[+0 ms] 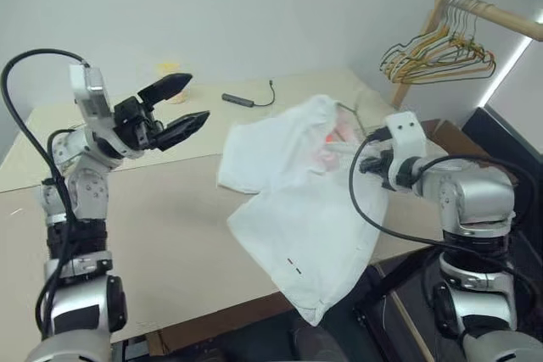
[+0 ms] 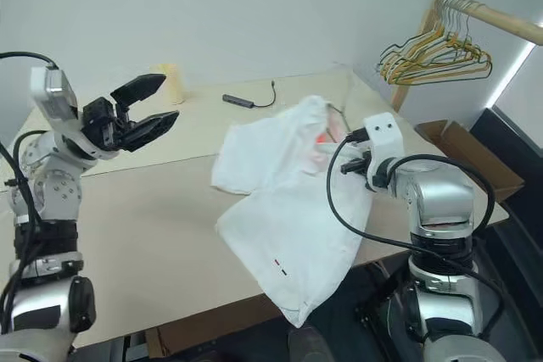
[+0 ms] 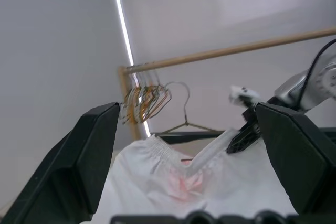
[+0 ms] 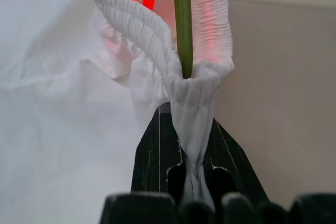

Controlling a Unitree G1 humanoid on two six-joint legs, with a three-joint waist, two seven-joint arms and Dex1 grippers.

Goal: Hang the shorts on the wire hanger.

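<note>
The white shorts (image 1: 297, 201) lie spread on the table (image 1: 161, 218), one leg drooping over its front right edge. A pink-red mark (image 1: 327, 138) shows near the waistband. My right gripper (image 4: 189, 140) is shut on a bunched fold of the waistband at the shorts' right side. The olive wire hanger (image 4: 182, 24) runs into that fold beside the pinched cloth, and its hook (image 3: 184, 95) sticks out past the waistband. My left gripper (image 1: 197, 97) is open and empty, raised above the table's left part, well apart from the shorts and pointing towards them.
A wooden rack (image 1: 492, 16) at the back right carries a bunch of coloured hangers (image 1: 441, 52). A dark cable with a small plug (image 1: 242, 101) and a pale cup (image 2: 172, 82) sit on the far part of the table. A cardboard box (image 2: 462, 148) stands right of the table.
</note>
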